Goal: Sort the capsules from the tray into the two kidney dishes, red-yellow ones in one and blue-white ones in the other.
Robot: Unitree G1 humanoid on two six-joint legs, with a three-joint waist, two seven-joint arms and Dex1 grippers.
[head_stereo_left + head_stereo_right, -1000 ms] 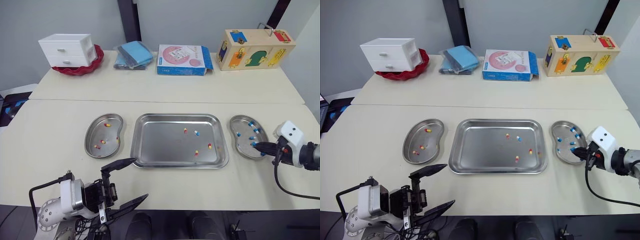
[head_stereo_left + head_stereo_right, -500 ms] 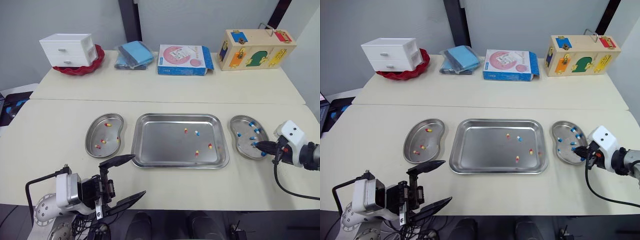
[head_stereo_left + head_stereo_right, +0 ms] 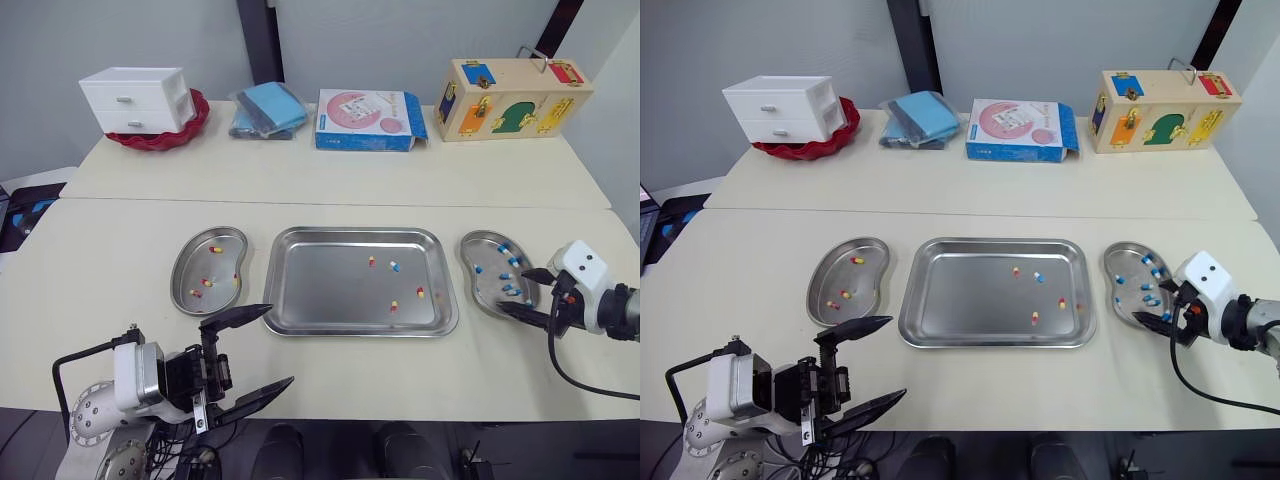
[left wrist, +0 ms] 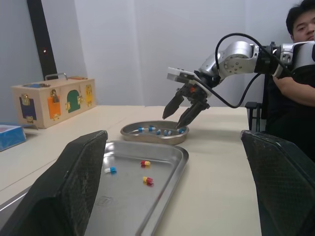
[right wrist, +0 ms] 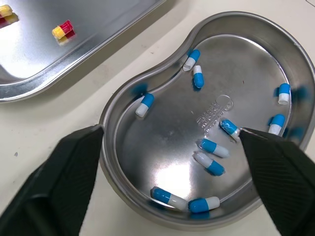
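On the pale tabletop, the right gripper hovers spread and empty over the steel kidney dish of blue-white capsules just right of the rectangular steel tray, which holds three red-yellow capsules and one blue-white capsule, while the left gripper hangs spread off the tray's front-left corner.

A wide band of bare surface lies between the steel tray and the far row: drawer unit, blue cloths, carton, wooden lock box. Only narrow gaps part the tray from the left kidney dish and right kidney dish. The right end effector, fingers spread, hangs over that dish's near-right rim.
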